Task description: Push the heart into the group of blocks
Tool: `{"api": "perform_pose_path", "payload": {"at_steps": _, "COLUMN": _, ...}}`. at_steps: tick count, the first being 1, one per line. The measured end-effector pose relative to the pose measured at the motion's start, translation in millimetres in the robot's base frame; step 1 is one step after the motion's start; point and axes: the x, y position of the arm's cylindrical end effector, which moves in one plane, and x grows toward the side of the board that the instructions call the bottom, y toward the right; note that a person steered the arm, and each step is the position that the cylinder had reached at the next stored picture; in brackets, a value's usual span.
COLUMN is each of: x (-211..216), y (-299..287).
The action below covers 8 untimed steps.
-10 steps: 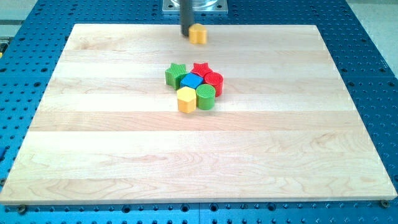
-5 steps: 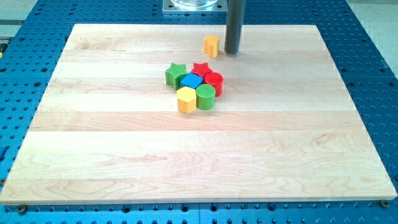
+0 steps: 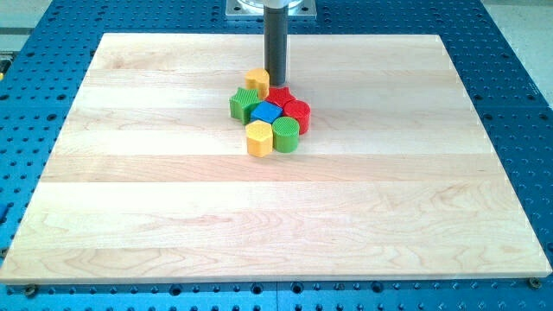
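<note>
A yellow heart block [image 3: 257,81] sits against the top of the group, touching the green star [image 3: 243,104] and close to the red star [image 3: 279,95]. The group also holds a blue block [image 3: 267,113], a red cylinder [image 3: 297,113], a green cylinder [image 3: 286,134] and a yellow hexagon [image 3: 258,137]. My tip [image 3: 276,82] is just right of the heart and just above the red star. The rod rises straight to the view's top.
The wooden board [image 3: 130,190] lies on a blue perforated table [image 3: 518,104]. A metal mount [image 3: 242,9] shows at the view's top edge, behind the rod.
The heart has moved down and left from near the board's top edge into contact with the group. My tip went from the heart's left, round to its right, then followed it down-left.
</note>
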Motion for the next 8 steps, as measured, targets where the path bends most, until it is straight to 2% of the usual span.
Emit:
{"api": "perform_pose_path", "payload": {"at_steps": 1, "x": 19.3, "y": -12.6}}
{"api": "perform_pose_path", "payload": {"at_steps": 2, "x": -13.7, "y": -16.7}}
{"api": "perform_pose_path", "payload": {"at_steps": 3, "x": 24.9, "y": -36.4}}
{"api": "perform_pose_path", "payload": {"at_steps": 4, "x": 45.5, "y": -38.9}}
{"api": "perform_pose_path", "payload": {"at_steps": 5, "x": 47.1, "y": -42.0}}
{"api": "perform_pose_path", "payload": {"at_steps": 6, "x": -20.7, "y": -46.3}}
{"api": "perform_pose_path", "payload": {"at_steps": 7, "x": -24.0, "y": -143.8}}
{"api": "perform_pose_path", "payload": {"at_steps": 8, "x": 10.1, "y": -141.4}}
